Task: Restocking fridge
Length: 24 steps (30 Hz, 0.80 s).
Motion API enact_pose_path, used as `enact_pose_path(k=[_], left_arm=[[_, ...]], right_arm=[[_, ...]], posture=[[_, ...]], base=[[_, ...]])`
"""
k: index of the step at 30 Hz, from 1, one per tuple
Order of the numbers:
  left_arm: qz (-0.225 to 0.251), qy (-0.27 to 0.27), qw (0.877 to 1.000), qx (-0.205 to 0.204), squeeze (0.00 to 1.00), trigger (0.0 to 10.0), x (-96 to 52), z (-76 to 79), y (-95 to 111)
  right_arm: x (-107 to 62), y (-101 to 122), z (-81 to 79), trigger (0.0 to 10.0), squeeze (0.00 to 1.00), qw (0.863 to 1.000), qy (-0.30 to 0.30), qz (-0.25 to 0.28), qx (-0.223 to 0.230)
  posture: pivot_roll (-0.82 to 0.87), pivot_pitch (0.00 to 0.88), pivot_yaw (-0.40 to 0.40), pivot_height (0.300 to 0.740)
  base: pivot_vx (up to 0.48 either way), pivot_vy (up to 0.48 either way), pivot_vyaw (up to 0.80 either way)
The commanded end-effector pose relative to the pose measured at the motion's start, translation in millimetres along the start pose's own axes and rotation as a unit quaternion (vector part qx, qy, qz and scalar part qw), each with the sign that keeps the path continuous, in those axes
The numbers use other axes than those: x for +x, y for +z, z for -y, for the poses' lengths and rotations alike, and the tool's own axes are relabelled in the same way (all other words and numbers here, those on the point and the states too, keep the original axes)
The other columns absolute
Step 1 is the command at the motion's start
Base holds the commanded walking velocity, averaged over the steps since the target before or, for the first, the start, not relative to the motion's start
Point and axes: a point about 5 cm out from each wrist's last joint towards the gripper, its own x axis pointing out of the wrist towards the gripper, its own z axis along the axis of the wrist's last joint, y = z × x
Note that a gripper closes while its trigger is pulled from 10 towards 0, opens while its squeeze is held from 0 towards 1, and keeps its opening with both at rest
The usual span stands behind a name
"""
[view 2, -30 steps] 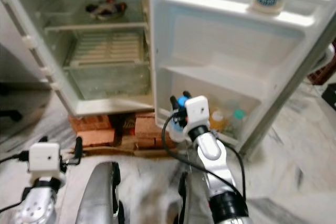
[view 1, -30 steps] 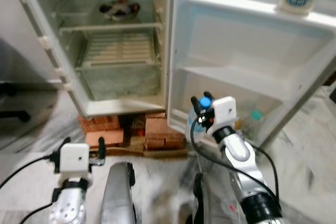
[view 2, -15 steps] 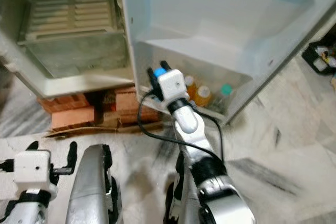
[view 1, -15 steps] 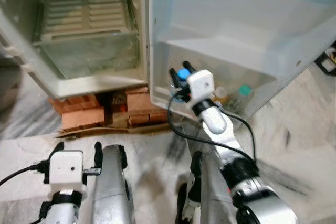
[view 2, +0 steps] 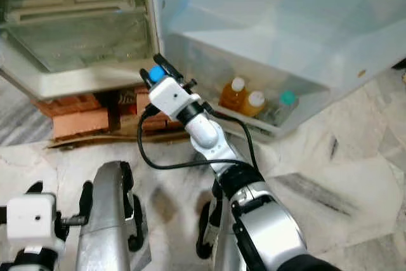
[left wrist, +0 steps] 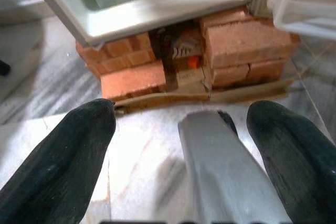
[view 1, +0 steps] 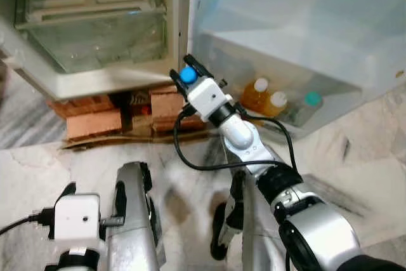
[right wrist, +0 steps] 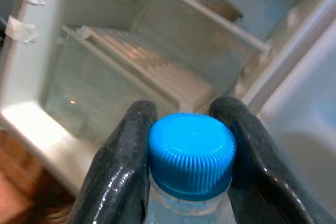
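**Bottle carried to the door's foot**

My right gripper (view 1: 188, 75) has swung left across the open fridge door (view 1: 304, 23) and now sits by its hinge edge, fingers clamped on the blue-capped water bottle (right wrist: 191, 153) — so I judge placement into the bottom door shelf (view 2: 254, 125) is near. The head view has dipped too, revealing two orange bottles (view 1: 265, 96) already there. The right wrist view shows the grip itself; the left gripper (left wrist: 186, 145) hangs idle, fingers wide — over the floor

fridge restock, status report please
Right tool shut on blue-capped bottle, at fridge door's bottom shelf. Left tool open, idle. Three bottles already on shelf.
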Motion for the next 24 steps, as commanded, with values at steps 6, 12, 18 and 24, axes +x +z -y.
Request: enact_pose_path(k=[6,12,18,24], left_arm=[[-0.020,0.004,1.000,-0.002,0.00,10.0,-11.4,0.7,1],[-0.027,-0.001,1.000,-0.003,0.00,10.0,-14.9,3.2,0],[-0.032,-0.002,0.999,-0.004,0.00,10.0,-16.4,3.9,0],[-0.035,-0.004,0.999,-0.003,0.00,10.0,-16.3,3.8,0]], right_arm=[[-11.9,-13,-12.1,10.0,0.00,0.996,0.025,-0.011,-0.088],[-30.7,-39,-14.7,10.0,0.00,0.992,0.024,-0.095,-0.085],[-55.0,-67,-7.7,10.0,0.00,0.977,-0.024,-0.211,-0.024],[-68.8,-83,5.6,10.0,0.00,0.955,-0.069,-0.287,0.029]], posture=[[0.25,0.463,-0.139,0.576],[0.25,0.472,-0.137,0.576],[0.26,0.477,-0.138,0.576],[0.26,0.481,-0.133,0.576]], base=[[0.000,0.000,0.00],[0.000,0.000,0.00],[0.000,0.000,0.00],[0.000,0.000,0.00]])
